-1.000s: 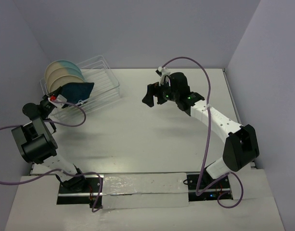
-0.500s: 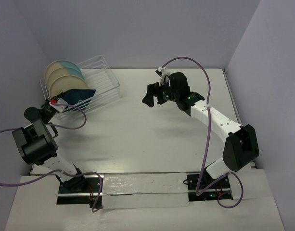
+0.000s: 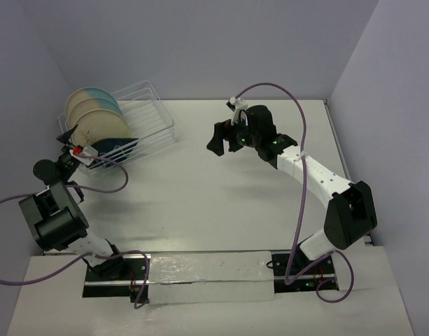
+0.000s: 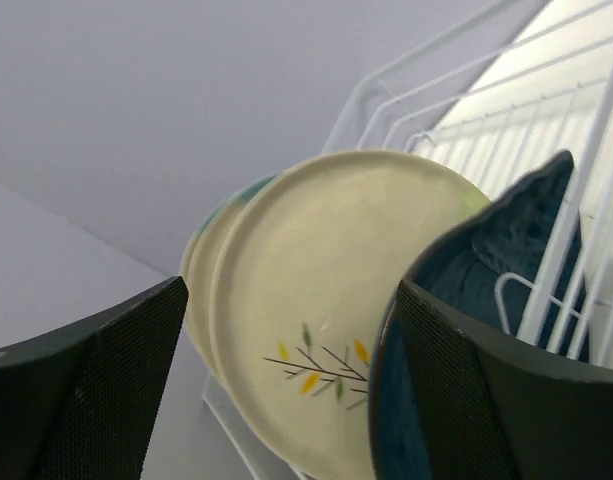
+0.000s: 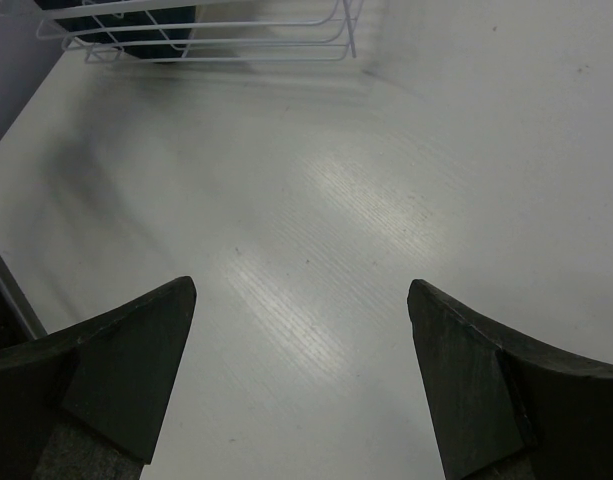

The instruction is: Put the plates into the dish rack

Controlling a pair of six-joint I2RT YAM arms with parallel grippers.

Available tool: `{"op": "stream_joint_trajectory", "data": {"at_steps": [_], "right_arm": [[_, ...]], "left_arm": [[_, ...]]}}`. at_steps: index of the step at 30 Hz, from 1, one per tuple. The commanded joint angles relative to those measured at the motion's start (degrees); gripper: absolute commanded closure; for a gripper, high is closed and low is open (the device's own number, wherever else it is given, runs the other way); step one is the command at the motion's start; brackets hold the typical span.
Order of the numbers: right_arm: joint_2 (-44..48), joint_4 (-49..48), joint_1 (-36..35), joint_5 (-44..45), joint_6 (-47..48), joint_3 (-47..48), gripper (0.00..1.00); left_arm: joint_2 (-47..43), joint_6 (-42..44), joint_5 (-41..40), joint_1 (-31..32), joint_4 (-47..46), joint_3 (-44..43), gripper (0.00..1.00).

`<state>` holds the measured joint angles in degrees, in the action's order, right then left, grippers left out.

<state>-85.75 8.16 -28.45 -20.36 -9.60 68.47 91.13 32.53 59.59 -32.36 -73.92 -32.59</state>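
Listing hazards, nearest first.

1. Right jaws: spread, holding nothing, hovering over the worktop (image 3: pixel 200 203), well apart from the dish rack (image 3: pixel 155 115). Little hazard while idle.

2. Left jaws: spread wide, gripping nothing, poised at the rack's near-left end with the plates framed between them. One finger (image 4: pixel 486 420) sits close against the dark-teal leaf plate (image 4: pixel 506 250); whether they touch cannot be told. Risk: a withdrawal that swings sideways would probably hook that rim and drag the plate from its slot.

3. Dark-teal leaf plate: on edge in the rack, nearest the jaws, lower than its neighbours. Risk: its uneven outline likely seats poorly between the ribs, so a nudge could make it slump or slide.

4. Cream sprig plate (image 4: pixel 316 290): upright just behind the teal one. Risk: a knock from the teal plate tips it back.

5. Two beige plates (image 3: pixel 85 101): upright, close together, at the row's far end. Risk: toppling in turn.

6. Dish rack: white, light-looking coated wire at the worktop's far left. Risk: any snag may shove it whole.
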Motion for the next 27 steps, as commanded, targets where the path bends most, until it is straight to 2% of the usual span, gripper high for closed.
{"op": "stream_joint_trajectory", "data": {"at_steps": [1, 7, 8, 11, 12, 16, 18, 20, 22, 23, 24, 26, 27], "right_arm": [[1.93, -1.25, 0.23, 0.00, -0.22, 1.62, 0.06], [2.25, -1.48, 0.32, 1.54, -0.91, 2.70, 0.04], [2.40, -1.48, 0.25, 2.24, -1.55, 2.80, 0.03], [3.17, -1.47, 0.32, 8.58, -3.55, 2.51, 0.01], [3.39, -1.40, 0.32, 10.49, -4.71, 2.29, 0.00], [5.45, -1.25, 0.27, 24.10, -9.76, -0.82, 0.00], [6.80, -1.31, 0.24, 30.29, -12.40, -2.92, 0.00], [8.42, -1.31, 0.27, 35.53, -15.45, -5.82, 0.00], [10.36, -1.31, 0.32, 38.45, -17.66, -9.64, 0.00], [10.51, -1.23, 0.32, 40.15, -17.82, -9.93, 0.00], [11.65, -1.30, 0.25, 42.59, -18.88, -13.19, 0.00], [14.08, -1.24, 0.32, 44.89, -20.76, -16.20, 0.00], [14.68, -1.30, 0.32, 45.33, -21.61, -17.11, 0.00]], "left_arm": [[-4.18, -6.84, -1.39, -0.69, -20.10, -3.07, 0.04], [-9.46, -21.51, -1.96, -0.69, -18.17, -8.69, 0.01], [-11.38, -27.63, -2.23, -0.61, -15.08, -11.31, 0.01], [-14.93, -39.24, -5.05, 0.32, 4.79, -22.18, 0.01], [-15.01, -41.72, -7.96, 0.97, 18.19, -29.10, 0.01], [-12.72, -49.44, -20.96, 8.26, 49.70, -47.96, 0.01], [-11.42, -53.15, -24.78, 12.14, 61.12, -52.21, 0.01], [-11.63, -52.56, -25.75, 17.06, 63.91, -52.12, 0.01], [-13.30, -48.66, -34.69, 25.47, 67.99, -50.10, 0.01], [-13.43, -48.35, -35.40, 26.11, 68.29, -48.58, 0.01], [-14.42, -47.67, -39.66, 30.44, 68.75, -45.48, 0.01], [-14.95, -47.90, -39.95, 37.35, 68.34, -41.79, 0.01], [-14.72, -48.53, -40.47, 38.86, 68.85, -40.78, 0.00]]}}
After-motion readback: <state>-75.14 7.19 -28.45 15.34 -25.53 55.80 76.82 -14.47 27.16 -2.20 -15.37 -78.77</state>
